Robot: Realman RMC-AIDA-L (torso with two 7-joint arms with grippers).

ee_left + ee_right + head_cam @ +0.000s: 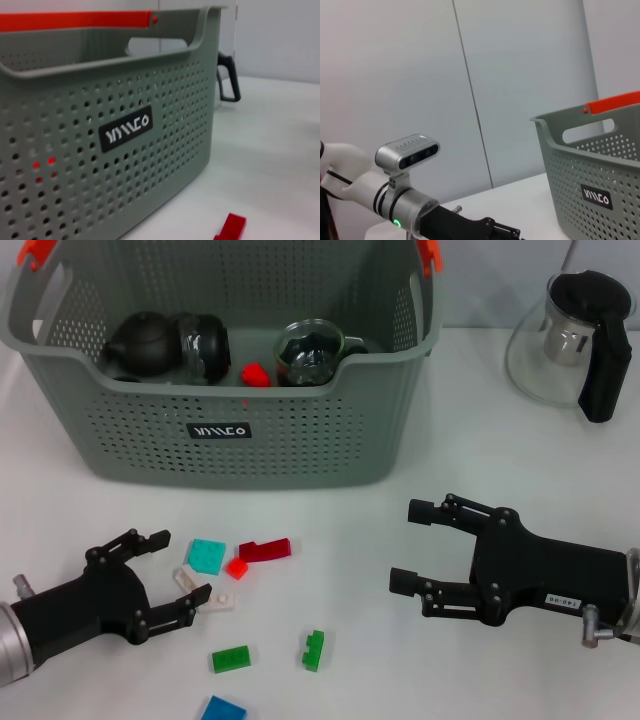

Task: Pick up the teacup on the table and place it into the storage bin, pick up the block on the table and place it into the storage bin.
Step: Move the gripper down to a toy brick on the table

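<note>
The left gripper (178, 567) sits low near the tabletop's front left corner, jaws open around a small white block (205, 593). Other blocks crowd close by: a teal one (207, 555), a small red one (237, 567) and a dark red one (265, 549). Closing off-centre could nudge these or pinch two together. The storage bin (330, 440) stands at the back edge, already holding a black teapot (142, 344), glass cups and a red block (255, 374). The right gripper (418, 546) hovers empty, jaws open, toward the right edge.
</note>
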